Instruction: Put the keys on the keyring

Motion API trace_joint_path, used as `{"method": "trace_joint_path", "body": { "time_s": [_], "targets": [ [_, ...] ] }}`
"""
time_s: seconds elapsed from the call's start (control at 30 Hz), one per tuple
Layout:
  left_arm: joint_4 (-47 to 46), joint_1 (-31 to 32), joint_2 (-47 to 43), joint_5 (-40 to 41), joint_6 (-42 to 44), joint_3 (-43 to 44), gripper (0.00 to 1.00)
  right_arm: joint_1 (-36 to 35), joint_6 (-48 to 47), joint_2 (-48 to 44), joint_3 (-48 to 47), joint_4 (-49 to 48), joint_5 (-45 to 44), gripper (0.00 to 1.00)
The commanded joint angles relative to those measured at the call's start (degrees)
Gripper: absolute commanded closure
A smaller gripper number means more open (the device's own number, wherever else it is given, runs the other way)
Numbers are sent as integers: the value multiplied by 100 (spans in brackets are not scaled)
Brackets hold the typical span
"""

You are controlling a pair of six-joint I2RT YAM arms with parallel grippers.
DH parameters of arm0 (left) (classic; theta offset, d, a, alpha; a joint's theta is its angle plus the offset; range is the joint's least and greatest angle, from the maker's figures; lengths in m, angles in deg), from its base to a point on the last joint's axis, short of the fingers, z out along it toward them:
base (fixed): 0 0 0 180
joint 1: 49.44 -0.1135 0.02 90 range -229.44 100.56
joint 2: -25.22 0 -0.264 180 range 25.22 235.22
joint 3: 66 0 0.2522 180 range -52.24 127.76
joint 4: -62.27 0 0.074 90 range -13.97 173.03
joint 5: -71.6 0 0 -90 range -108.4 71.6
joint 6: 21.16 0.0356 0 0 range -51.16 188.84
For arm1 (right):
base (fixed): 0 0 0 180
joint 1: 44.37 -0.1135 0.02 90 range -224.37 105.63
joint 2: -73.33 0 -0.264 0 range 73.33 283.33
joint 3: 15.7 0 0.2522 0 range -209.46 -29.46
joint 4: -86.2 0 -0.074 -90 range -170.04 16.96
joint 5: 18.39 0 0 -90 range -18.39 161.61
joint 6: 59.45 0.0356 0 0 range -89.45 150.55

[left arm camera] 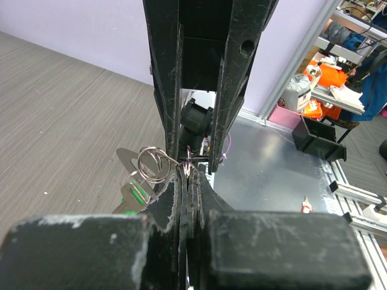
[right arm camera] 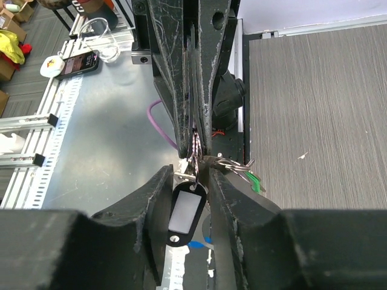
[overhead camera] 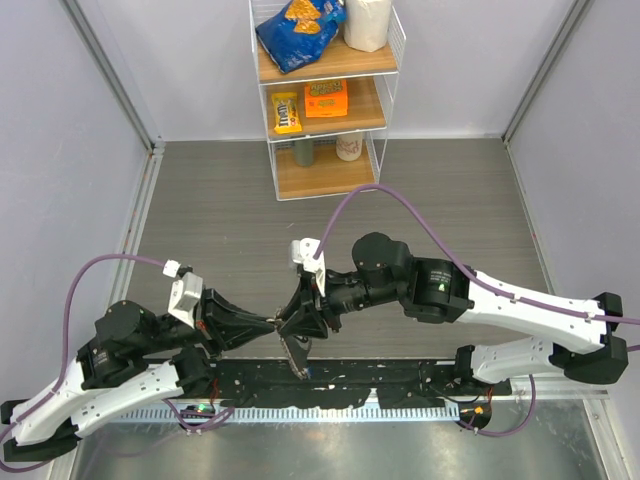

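Two grippers nose to nose in the top view: my left gripper (overhead camera: 272, 322) comes in from the left and my right gripper (overhead camera: 303, 318) from the right. The tag (overhead camera: 298, 355) dangles just below where they meet. The wire itself is too fine to pick out from up here.

Left wrist now. My left fingers are pressed together on the keyring (left arm camera: 151, 164), whose coils bulge out just beside the tips, on the side away from my bases. The keys (left arm camera: 134, 194) hang off those coils, one with a green head, long axes slanting down and away. Whether every key is fully threaded, I cannot tell.

Right wrist. My right jaws stand apart, straddling the keyring from the opposite side, and the tag drops through the gap between them. I see nothing pinched there. The keys lie just past my far finger, close against it. So I judge the right gripper the free one and the nearer; the keys sit sideways of it, not ahead.
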Motion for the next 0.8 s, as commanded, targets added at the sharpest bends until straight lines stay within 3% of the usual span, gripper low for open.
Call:
{"method": "trace_joint_path", "body": {
  "time_s": [0.0,0.2,0.77],
  "targets": [
    [-670,21,57,-188,-114,34,100,2,-86,90,-244,-318,55,67],
    [-714,21,39,-205,-114,25,100,2,-112,46,-174,-344,37,95],
    [-1004,21,-49,-74,-106,-37,100,2,55,-375,634,-828,406,93]
  ]
}}
